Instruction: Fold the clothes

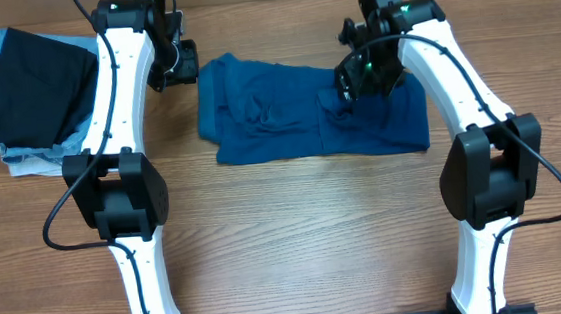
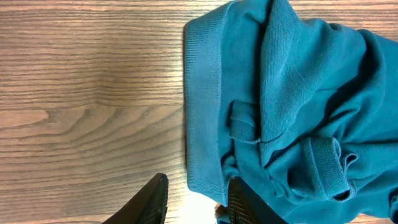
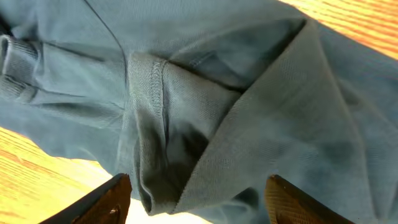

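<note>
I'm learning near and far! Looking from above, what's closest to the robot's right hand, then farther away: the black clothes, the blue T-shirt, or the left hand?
1. Blue T-shirt: right under the right hand.
2. Left hand: at the shirt's other end.
3. Black clothes: farthest, beyond the left hand.

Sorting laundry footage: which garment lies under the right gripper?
The royal-blue T-shirt, spread out alone mid-table, beneath the open right gripper. The black garment and the pale-blue garments under it are stacked by the left arm.
</note>
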`<control>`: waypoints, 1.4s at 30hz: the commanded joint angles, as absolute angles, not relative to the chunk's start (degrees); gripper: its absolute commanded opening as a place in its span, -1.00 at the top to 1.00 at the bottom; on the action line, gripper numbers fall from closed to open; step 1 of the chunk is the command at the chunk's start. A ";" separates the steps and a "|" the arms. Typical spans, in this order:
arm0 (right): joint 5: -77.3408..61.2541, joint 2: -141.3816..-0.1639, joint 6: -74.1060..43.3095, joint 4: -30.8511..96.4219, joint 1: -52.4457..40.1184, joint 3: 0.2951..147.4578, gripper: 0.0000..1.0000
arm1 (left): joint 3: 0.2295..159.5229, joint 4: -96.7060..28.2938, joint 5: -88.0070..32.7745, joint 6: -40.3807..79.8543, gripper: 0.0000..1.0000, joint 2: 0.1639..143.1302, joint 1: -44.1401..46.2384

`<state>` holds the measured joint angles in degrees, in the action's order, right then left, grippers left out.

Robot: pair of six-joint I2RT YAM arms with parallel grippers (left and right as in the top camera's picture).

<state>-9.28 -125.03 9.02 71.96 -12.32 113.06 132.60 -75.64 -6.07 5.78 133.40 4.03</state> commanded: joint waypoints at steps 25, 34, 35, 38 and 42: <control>-7.53 -124.18 7.27 74.22 -23.40 104.25 0.62 | 133.29 -75.61 -6.85 5.08 0.24 133.38 4.08; 9.32 -124.36 -4.91 66.65 -22.09 113.69 0.92 | 133.29 -75.88 -6.90 5.10 0.24 133.38 4.10; 11.92 -124.53 -7.68 64.38 -21.34 112.57 0.92 | 133.29 -76.01 -6.87 5.10 0.24 133.38 4.08; 12.40 -124.57 -10.72 61.28 -19.07 110.98 0.92 | 133.29 -76.07 -6.87 5.10 0.24 133.38 4.10; 11.84 -127.44 -10.66 60.18 -17.28 110.52 0.92 | 133.29 -76.05 -6.87 5.10 0.24 133.38 4.10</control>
<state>11.09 -125.10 -9.34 60.60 -17.37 110.91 132.60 -75.88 -6.07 5.78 133.40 4.03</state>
